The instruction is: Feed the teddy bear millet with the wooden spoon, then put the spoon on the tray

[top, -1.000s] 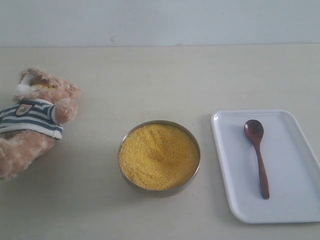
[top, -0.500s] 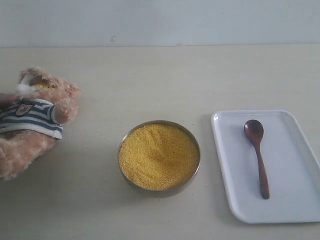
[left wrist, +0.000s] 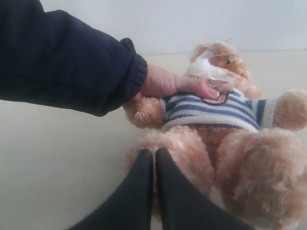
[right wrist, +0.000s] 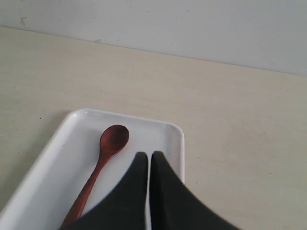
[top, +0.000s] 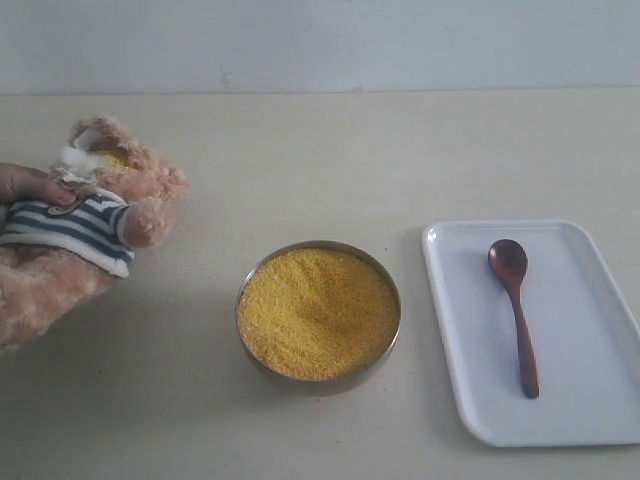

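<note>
The teddy bear [top: 90, 225] lies at the table's left edge, its striped shirt and muzzle showing; a person's hand [top: 30, 185] in a dark sleeve holds its chest. In the left wrist view the bear [left wrist: 225, 139] fills the right half of the frame and my left gripper [left wrist: 154, 152] is shut, empty, tips in front of a furry leg. The millet [top: 318, 312] fills a metal bowl at the centre. On the white tray [top: 590, 420] at the right lies the wooden spoon [top: 516, 312]. My right gripper [right wrist: 147, 155] hangs shut over the tray [right wrist: 57, 143], beside the spoon [right wrist: 103, 160]. Neither gripper shows in the exterior view.
The round metal bowl [top: 250, 355] stands between the bear and the tray. A pale wall [top: 320, 40] closes the table's far side. The person's dark-sleeved arm [left wrist: 62, 57] reaches in over the table beside the bear.
A person's hand has come in from the left and taken hold of the bear, shifting its head up and to the right. Bowl, tray and spoon have not moved.
</note>
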